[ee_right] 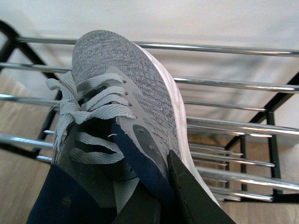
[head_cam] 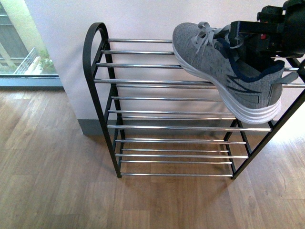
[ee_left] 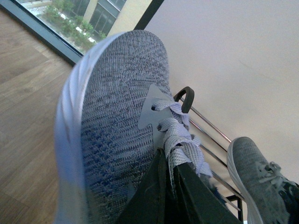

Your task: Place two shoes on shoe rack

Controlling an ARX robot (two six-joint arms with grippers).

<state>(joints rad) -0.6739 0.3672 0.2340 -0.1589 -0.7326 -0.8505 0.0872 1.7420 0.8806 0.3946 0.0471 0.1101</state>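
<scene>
I'm partway through setting down the first shoe. My right pincer (head_cam: 248, 40) is closed on the navy collar of one grey sneaker (head_cam: 224, 71), one finger outside the heel wall and the other seemingly inside the opening. That sneaker is held aslant above the top tier of the shoe rack (head_cam: 90, 71), toe toward the far bars and heel hanging out past the near bar at the right end. I judge it is not yet seated.

My left pincer (ee_left: 170, 186) is clamped on the lace and tongue area of the second sneaker (ee_left: 117, 130) and carries it off the rack. The front view doesn't show it, so I can't place it more closely.

Next I'd lower the first sneaker onto the bars until the heel has support. Only then would I release it and bring the second in on the free left part of the tier.

The count is two sneakers, one rack and two pincers, each loaded.
</scene>
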